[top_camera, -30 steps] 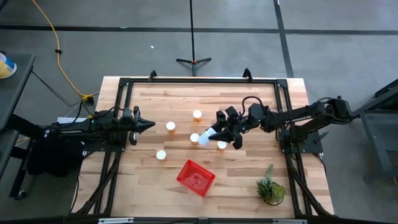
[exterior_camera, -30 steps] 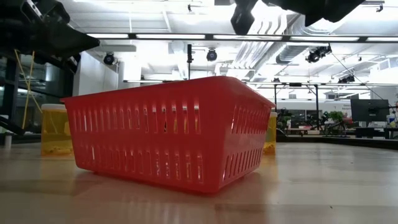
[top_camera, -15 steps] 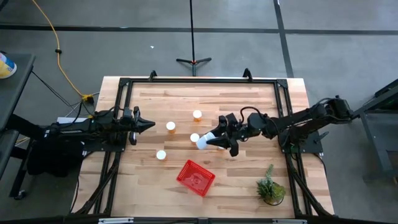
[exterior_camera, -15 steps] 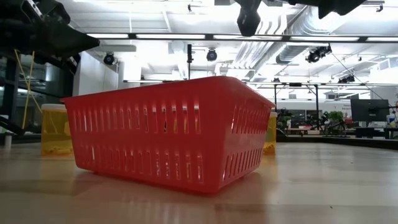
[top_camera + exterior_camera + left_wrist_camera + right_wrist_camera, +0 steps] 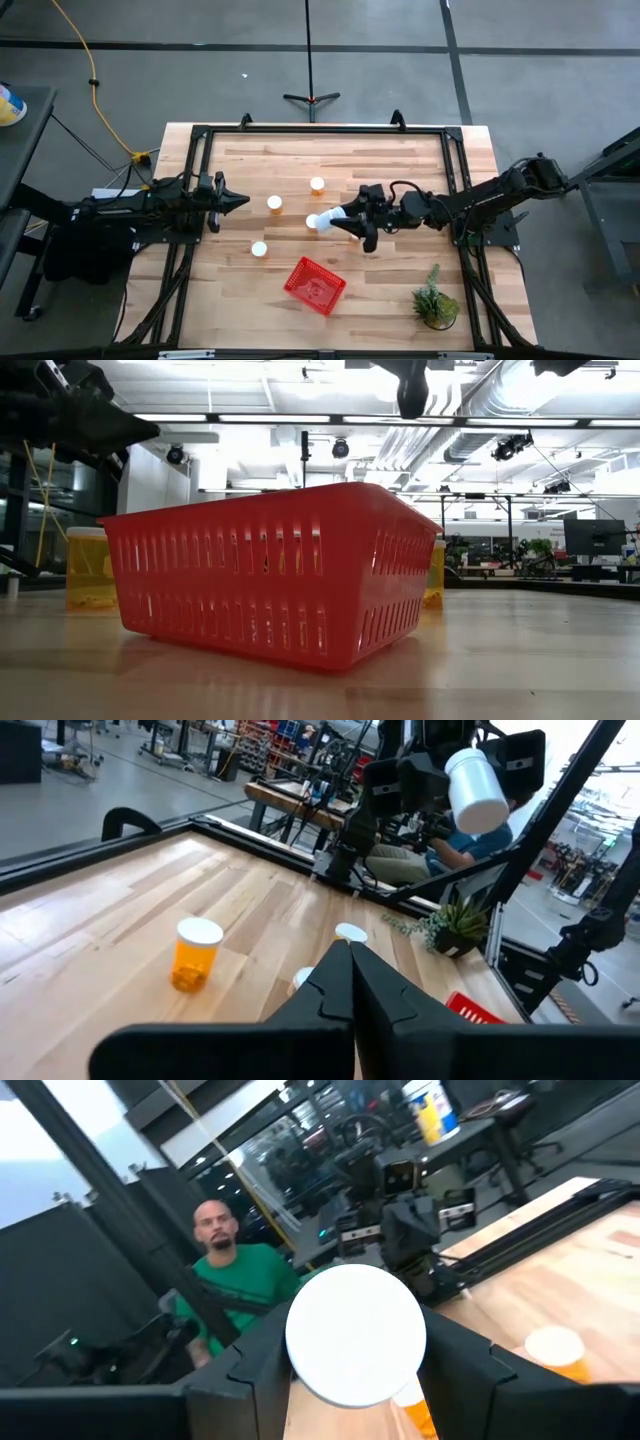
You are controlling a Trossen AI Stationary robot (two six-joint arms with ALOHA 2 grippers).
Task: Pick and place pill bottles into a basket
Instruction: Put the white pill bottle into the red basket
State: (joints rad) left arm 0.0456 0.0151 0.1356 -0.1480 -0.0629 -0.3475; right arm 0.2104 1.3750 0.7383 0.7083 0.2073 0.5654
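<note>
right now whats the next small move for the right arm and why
Probably carry it toward the red basket and stop above it before opening. The right gripper holds a pill bottle lifted off the table, and in the high view the basket lies nearer the front edge, not beneath the bottle.

no readable text, labels, numbers or signs anywhere (bottle labels too small to make out)

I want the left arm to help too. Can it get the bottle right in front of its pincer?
Probably yes. The left pincer is shut and points at the nearest pill bottle, with only bare table between them. It would need to open first.
</note>
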